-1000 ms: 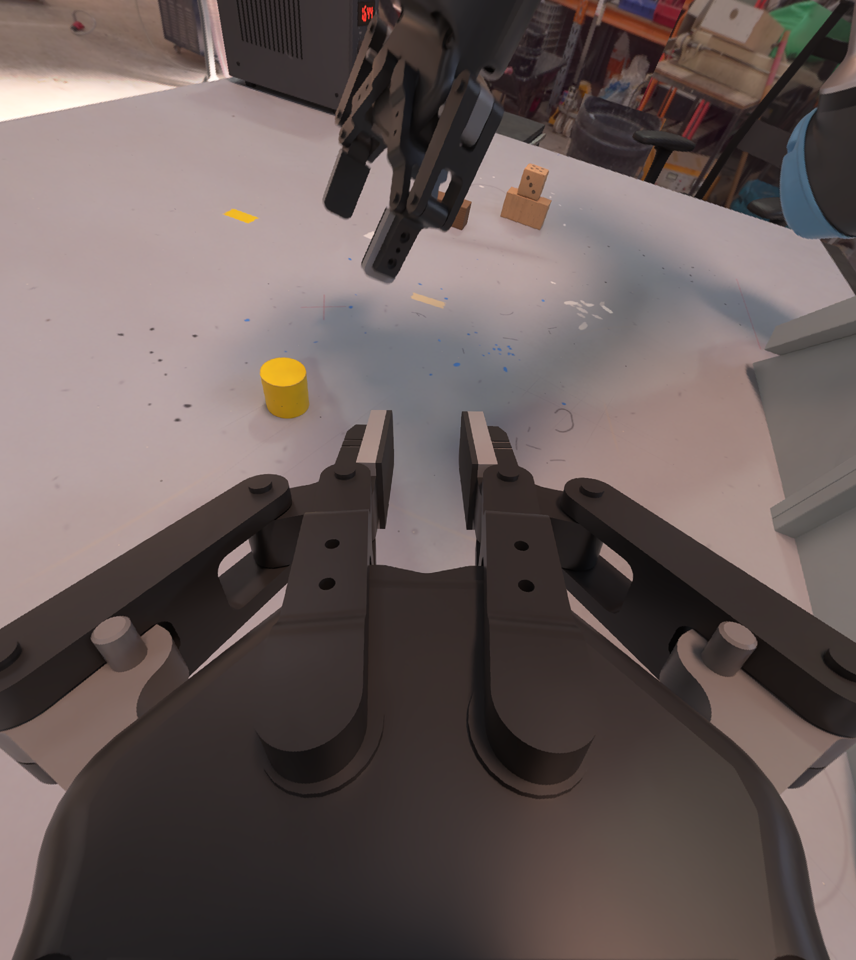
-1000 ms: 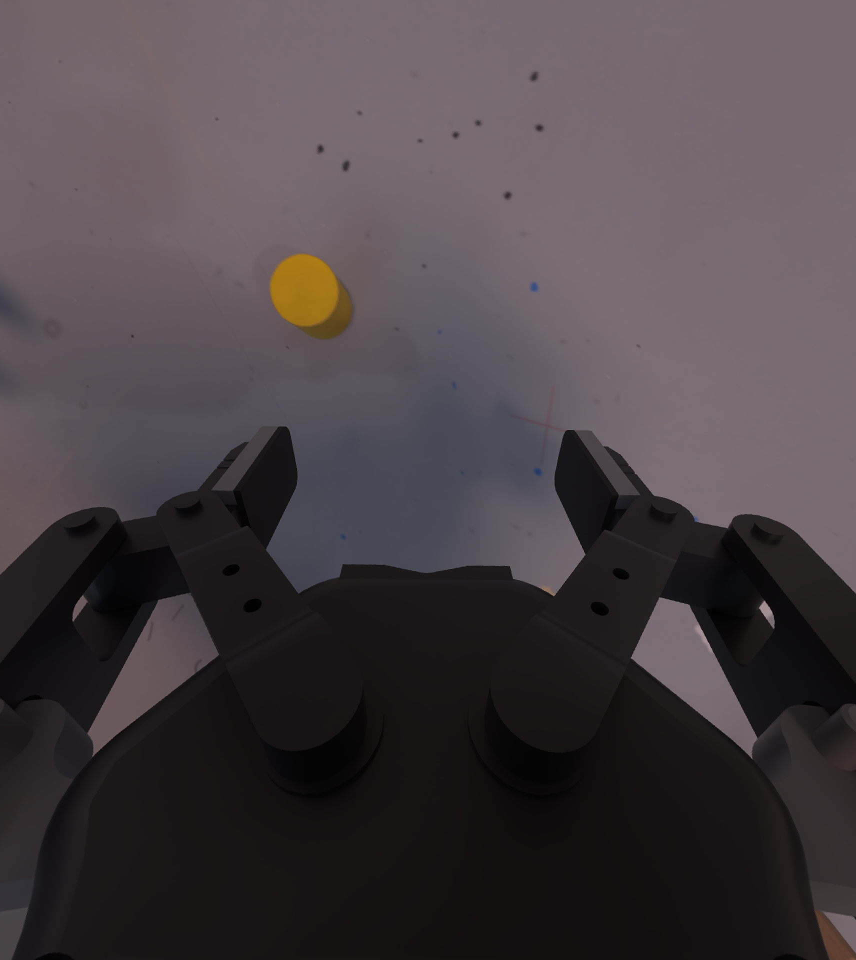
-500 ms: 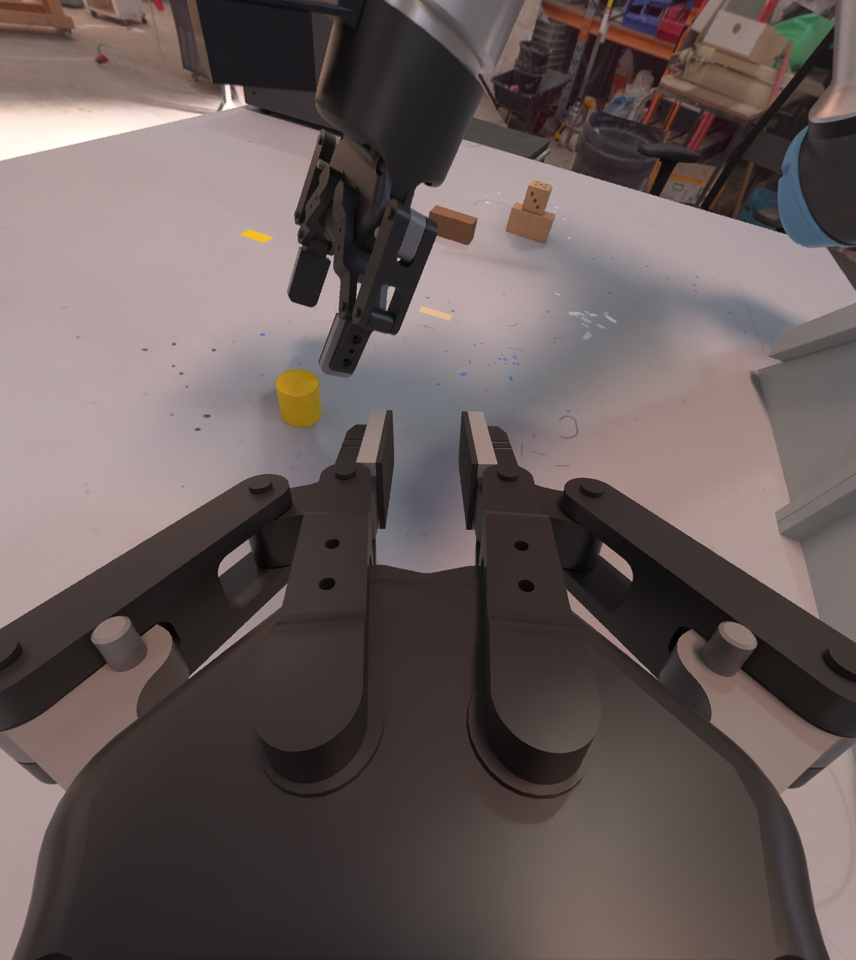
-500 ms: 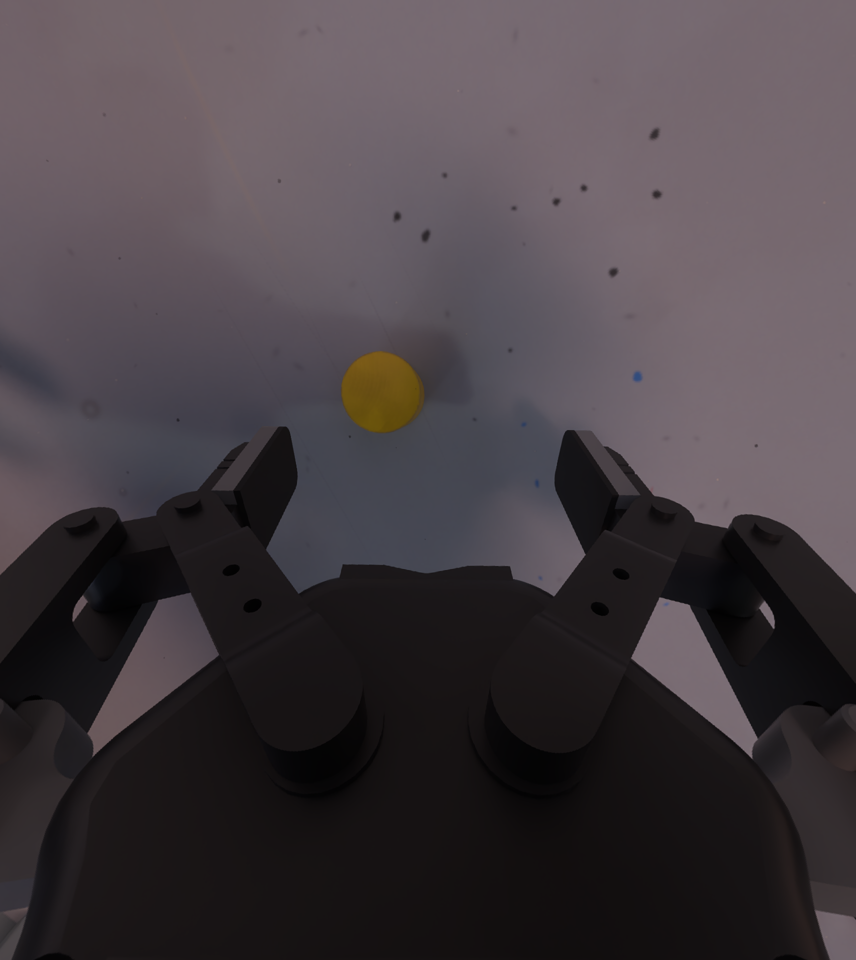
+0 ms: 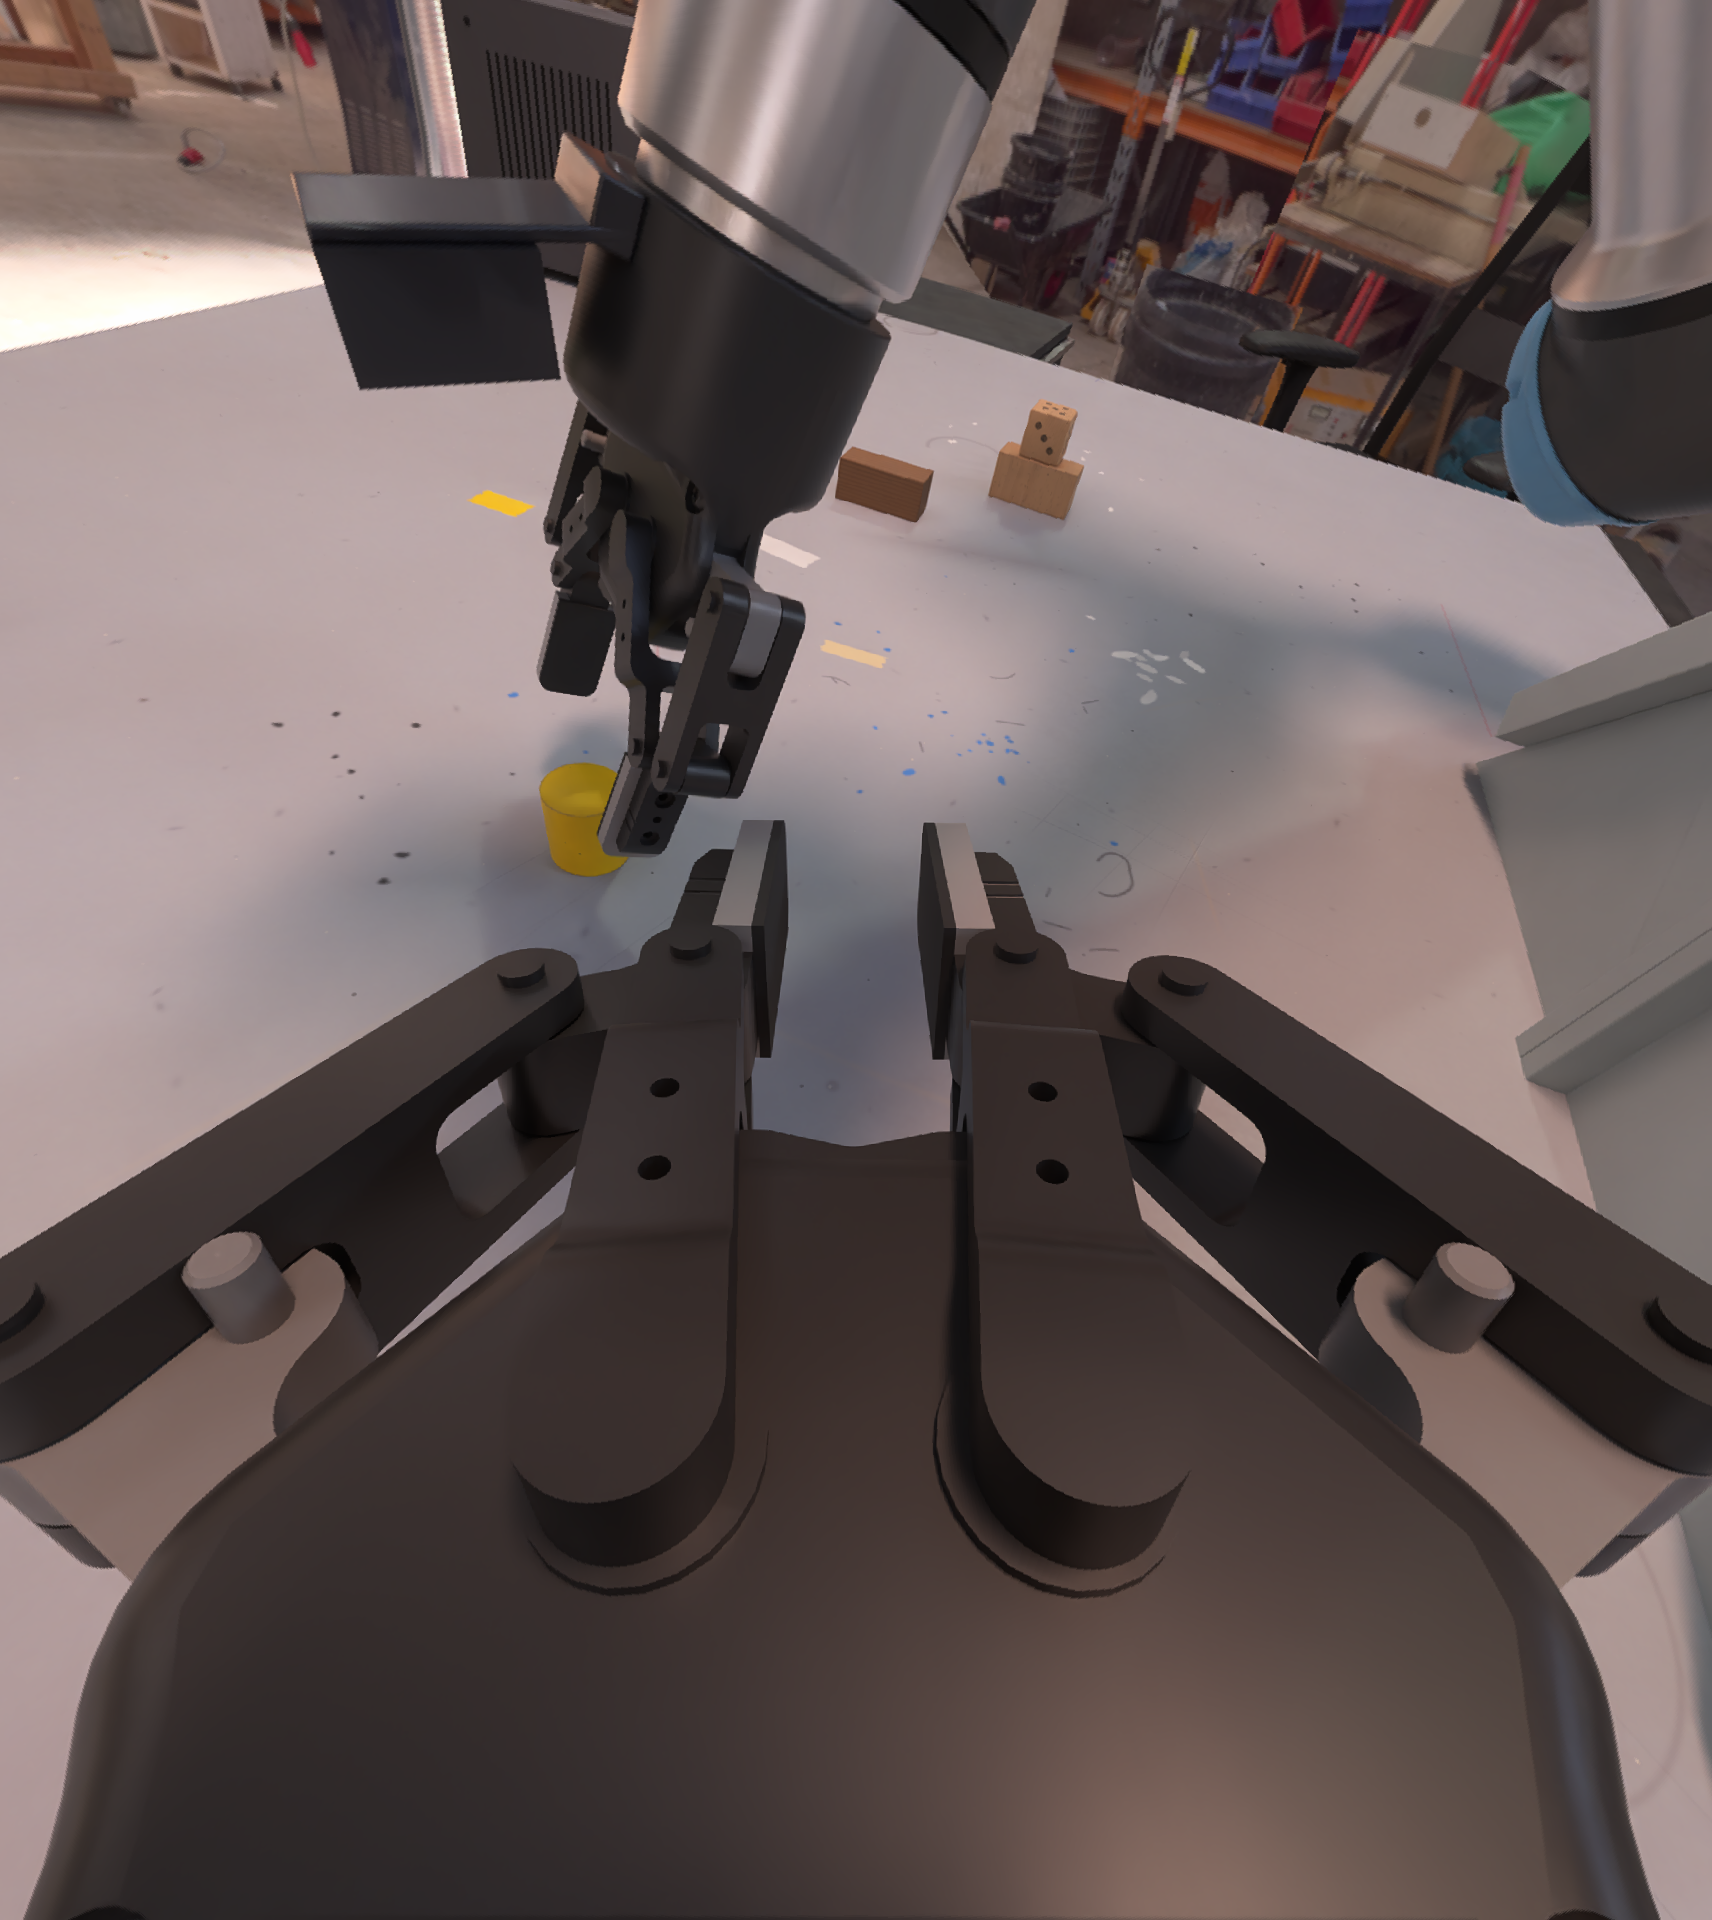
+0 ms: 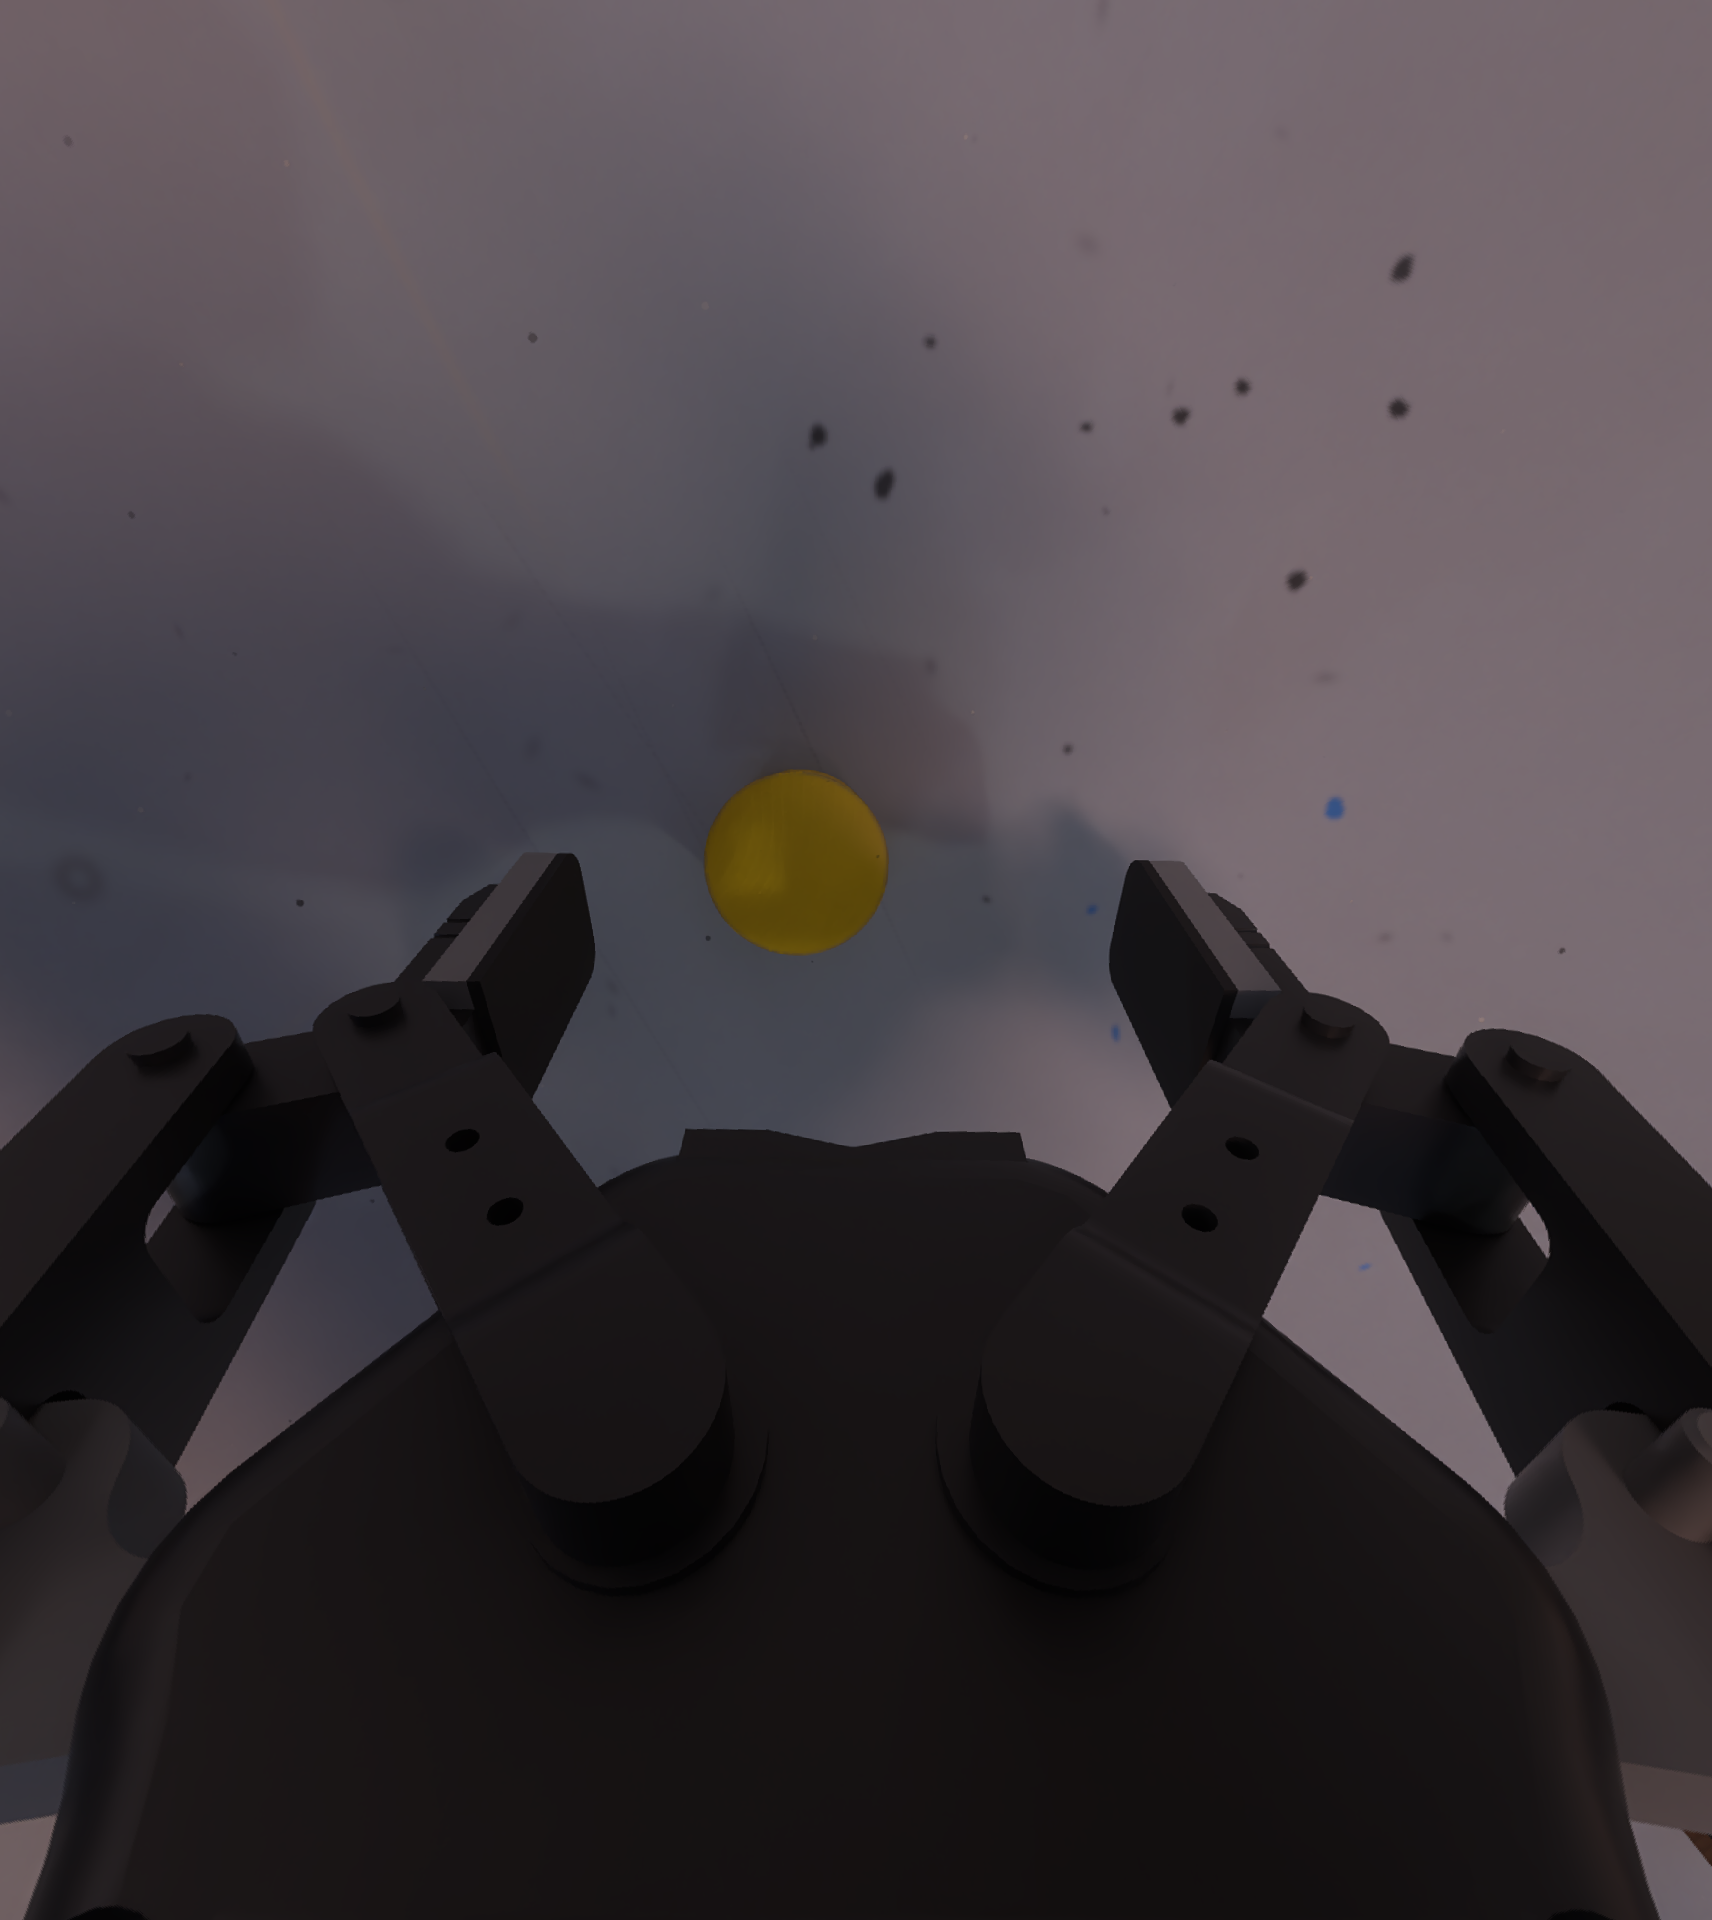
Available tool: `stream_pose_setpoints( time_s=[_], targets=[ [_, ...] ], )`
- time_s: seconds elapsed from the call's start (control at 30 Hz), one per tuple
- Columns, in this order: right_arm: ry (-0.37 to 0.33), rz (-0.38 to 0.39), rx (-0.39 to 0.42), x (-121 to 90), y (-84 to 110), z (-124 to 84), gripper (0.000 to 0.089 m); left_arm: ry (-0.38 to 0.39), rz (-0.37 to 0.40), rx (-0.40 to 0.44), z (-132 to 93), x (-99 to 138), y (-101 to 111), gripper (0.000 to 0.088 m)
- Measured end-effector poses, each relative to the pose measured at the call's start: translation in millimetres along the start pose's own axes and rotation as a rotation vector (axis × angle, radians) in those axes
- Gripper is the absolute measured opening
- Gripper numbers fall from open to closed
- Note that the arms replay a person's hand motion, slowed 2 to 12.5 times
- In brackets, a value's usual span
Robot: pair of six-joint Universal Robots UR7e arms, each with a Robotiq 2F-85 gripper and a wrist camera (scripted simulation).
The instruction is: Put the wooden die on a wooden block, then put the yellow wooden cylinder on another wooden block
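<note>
The table (image 5: 208, 540) has a smooth, matt pale top flecked with dark and blue paint specks. The yellow cylinder (image 5: 573, 821) looks smooth with a soft satin sheen. The die (image 5: 1049, 431) and the light block (image 5: 1034, 483) under it are pale bare wood, the darker block (image 5: 883, 483) a ribbed brown wood. Both grippers, left (image 5: 852, 904) and right (image 6: 847, 935), are matt black, plastic-looking; the arm (image 5: 810, 114) above shows brushed, shiny metal

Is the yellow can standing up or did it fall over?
Standing up. The yellow wooden cylinder rests on its flat end on the table, round top facing upward.
</note>
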State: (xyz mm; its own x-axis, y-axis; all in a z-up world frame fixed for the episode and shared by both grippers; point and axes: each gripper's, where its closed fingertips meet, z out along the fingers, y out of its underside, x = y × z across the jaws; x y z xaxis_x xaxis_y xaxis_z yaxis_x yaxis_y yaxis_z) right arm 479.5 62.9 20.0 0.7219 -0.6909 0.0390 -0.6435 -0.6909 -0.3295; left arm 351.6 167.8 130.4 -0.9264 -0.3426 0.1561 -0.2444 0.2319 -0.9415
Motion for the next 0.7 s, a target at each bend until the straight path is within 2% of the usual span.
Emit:
stream_pose_setpoints(
  time_s=[0.23, 0.7],
  targets=[
    [0.014, -0.003, -0.023, -1.7, 1.2, 6.9, 0.0841, 0.003, 0.001, 0.011, -1.3, -0.3, -2.2, 0.0230],
    [0.011, -0.002, -0.020, -4.4, -0.6, 9.7, 0.0632, 0.005, 0.004, 0.040, -6.7, -0.3, -8.8, 0.0230]
  ],
)
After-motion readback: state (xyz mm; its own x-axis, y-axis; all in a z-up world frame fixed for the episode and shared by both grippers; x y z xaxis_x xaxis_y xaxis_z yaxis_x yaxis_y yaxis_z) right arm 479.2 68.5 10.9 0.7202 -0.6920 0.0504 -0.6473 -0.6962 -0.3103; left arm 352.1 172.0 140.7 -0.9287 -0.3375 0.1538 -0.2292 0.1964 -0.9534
